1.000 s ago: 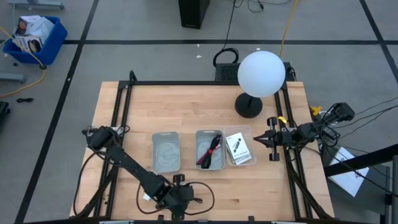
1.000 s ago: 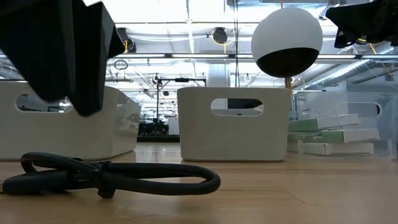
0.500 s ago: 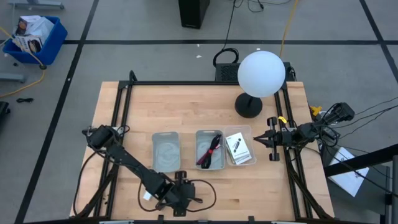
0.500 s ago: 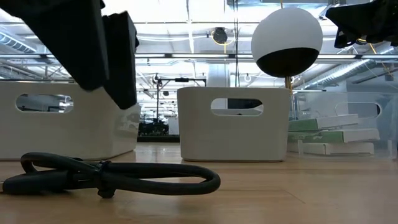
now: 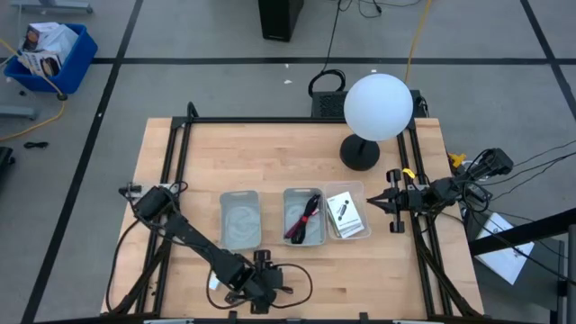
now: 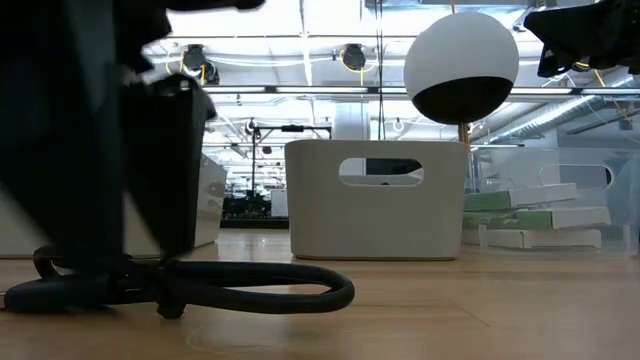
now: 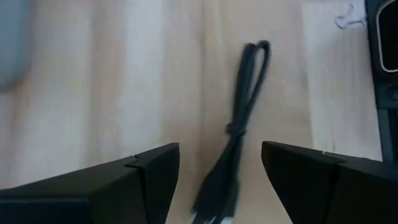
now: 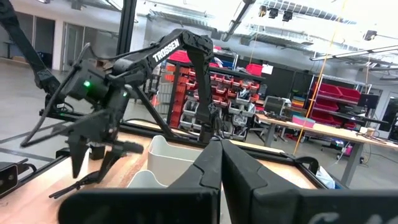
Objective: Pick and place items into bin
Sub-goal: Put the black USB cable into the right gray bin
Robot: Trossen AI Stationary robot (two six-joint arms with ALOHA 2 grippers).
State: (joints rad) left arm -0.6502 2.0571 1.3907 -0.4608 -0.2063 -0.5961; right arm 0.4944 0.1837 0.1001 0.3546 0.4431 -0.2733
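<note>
A black cable, bundled into a long loop, lies flat on the wood near the table's front edge. My left gripper hangs low over its left end, slanting down and open. In the left wrist view the cable runs out between the two fingers of my left gripper; in the low view the dark fingers reach down to the cable. I see no touch. My right gripper waits shut over the table's right edge, its fingers together.
Three bins stand in a row mid-table: the left bin, the middle bin with a dark-red strap, the right bin with a white card. A white globe lamp stands far right. A small white piece lies left of my left gripper.
My left gripper has sunk from above down to the cable's left end, so that its fingers now stand at the cable's level. The cable has not moved.
</note>
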